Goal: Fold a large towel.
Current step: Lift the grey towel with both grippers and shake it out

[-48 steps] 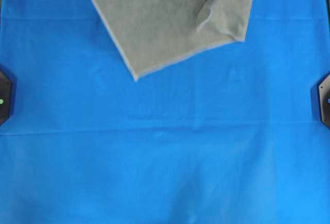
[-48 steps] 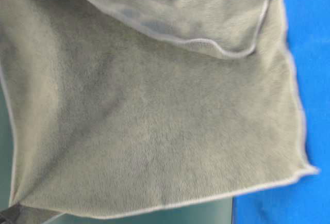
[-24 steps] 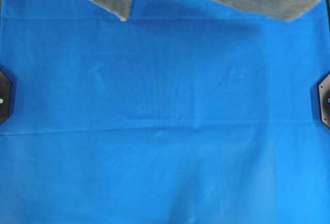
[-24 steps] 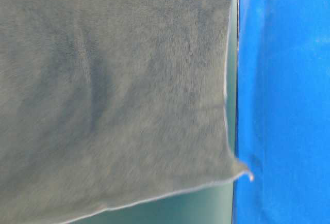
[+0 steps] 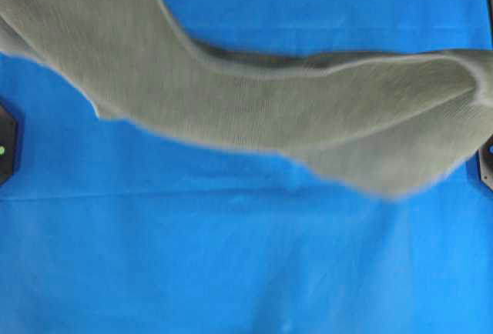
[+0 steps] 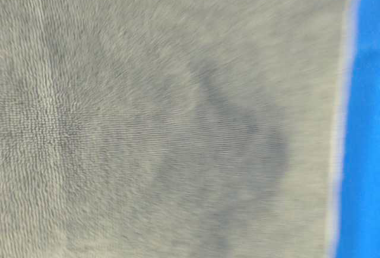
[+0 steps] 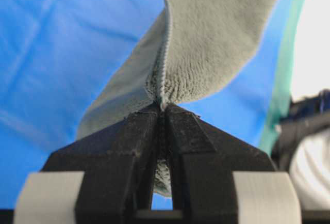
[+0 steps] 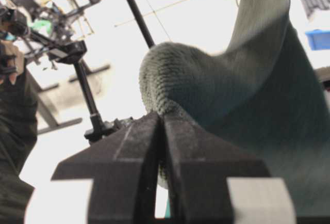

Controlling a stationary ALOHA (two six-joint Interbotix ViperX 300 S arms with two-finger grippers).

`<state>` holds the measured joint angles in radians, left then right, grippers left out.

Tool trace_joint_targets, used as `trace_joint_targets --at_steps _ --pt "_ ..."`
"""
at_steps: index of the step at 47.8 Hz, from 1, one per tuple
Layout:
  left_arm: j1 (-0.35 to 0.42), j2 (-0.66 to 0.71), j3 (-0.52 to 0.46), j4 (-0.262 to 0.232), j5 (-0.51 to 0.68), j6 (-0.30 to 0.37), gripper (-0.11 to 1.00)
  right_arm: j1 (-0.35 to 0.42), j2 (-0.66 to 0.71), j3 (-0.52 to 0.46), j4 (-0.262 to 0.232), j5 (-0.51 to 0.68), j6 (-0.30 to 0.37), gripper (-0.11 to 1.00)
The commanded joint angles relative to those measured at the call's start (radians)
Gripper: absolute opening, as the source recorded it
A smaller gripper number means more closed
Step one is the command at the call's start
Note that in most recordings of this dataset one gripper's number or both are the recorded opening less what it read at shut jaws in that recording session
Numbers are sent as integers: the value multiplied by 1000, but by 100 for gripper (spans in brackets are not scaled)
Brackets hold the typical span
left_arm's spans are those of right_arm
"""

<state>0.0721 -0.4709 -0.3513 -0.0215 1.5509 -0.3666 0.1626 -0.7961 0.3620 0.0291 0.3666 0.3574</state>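
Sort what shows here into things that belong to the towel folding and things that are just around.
Part of the job:
- towel, held off the table, spread across the overhead view
- left gripper, shut on a towel edge
- right gripper, shut on a bunched fold of it

Just around:
- blue table cover
- black stands and lab clutter behind, in the right wrist view

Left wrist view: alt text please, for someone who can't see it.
Black left gripper, jaws closed on a pinched edge of the grey-green towel, which rises up and to the right. A blue table cover fills much of the background.
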Motion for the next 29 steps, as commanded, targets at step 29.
trace_joint_targets --at_steps 29 --pt "431 -12 403 20 -60 140 2 -526 -112 256 -81 238 77 1"
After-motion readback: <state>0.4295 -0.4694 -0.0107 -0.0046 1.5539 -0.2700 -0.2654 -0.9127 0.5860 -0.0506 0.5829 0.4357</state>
